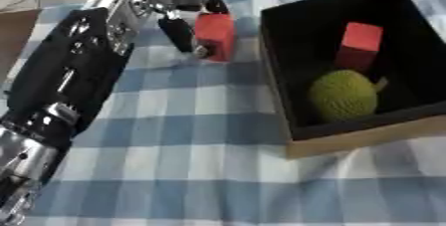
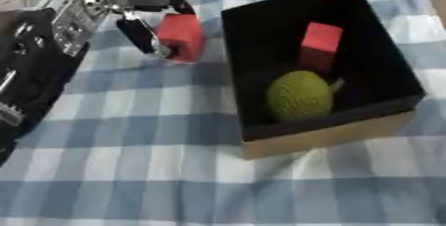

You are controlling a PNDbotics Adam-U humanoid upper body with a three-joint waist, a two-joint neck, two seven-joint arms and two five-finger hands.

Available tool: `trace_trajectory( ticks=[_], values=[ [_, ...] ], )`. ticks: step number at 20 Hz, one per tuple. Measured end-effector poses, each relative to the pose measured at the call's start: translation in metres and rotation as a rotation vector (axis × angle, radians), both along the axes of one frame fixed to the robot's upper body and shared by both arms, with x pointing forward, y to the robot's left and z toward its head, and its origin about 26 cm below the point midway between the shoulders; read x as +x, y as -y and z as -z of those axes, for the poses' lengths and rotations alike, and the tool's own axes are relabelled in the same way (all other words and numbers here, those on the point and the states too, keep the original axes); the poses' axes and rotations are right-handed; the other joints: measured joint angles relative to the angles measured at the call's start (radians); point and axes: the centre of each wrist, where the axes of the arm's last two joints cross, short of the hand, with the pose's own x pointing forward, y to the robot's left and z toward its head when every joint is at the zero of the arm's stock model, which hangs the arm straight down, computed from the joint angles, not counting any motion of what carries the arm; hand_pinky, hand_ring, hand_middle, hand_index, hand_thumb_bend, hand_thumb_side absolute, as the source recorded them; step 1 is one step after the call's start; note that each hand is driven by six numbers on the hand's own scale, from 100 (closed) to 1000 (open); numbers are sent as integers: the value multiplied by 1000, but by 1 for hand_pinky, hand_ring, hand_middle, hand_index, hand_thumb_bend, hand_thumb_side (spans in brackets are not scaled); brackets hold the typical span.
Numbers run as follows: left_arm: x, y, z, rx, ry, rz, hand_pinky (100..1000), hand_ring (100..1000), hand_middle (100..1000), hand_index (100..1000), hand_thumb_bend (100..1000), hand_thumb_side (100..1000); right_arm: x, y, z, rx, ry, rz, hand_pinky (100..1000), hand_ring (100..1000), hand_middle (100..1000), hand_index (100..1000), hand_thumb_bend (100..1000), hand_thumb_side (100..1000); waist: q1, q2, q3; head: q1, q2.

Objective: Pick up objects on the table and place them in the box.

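Item: red block (image 1: 215,36), standing on the checked worktop (image 1: 191,170) just left of the box (image 1: 366,138).
Left hand (image 1: 174,8): my fingers (image 1: 180,35) are curling round the block, pinching it from above and the near side.
Right hand: not showing.
Box contents: second red block (image 1: 360,43), green fruit (image 1: 344,94).
Step, as I judge: I am grasping. Next: lifting clear of the wall, carrying right, releasing inside.
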Motion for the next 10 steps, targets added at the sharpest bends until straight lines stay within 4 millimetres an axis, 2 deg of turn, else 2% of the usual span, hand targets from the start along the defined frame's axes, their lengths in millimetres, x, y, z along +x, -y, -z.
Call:
trace_trajectory(
  ticks=[1,8,10],
  values=[
    [0,0,0,-5,-3,-2,804,770,639,822,100,180,0,0,0,1,0,2,903,1000,385,844,100,470,0,0,0,0,0],
    [0,0,0,-26,-29,-2,774,733,604,784,100,144,-1,1,0,9,-3,11,902,1000,386,843,100,470,0,-1,3,-2,11],
    [-1,0,-1,-36,-28,0,759,708,585,765,100,164,-1,2,1,11,-8,16,902,1000,388,843,100,470,0,-2,7,-6,22]
  ],
)
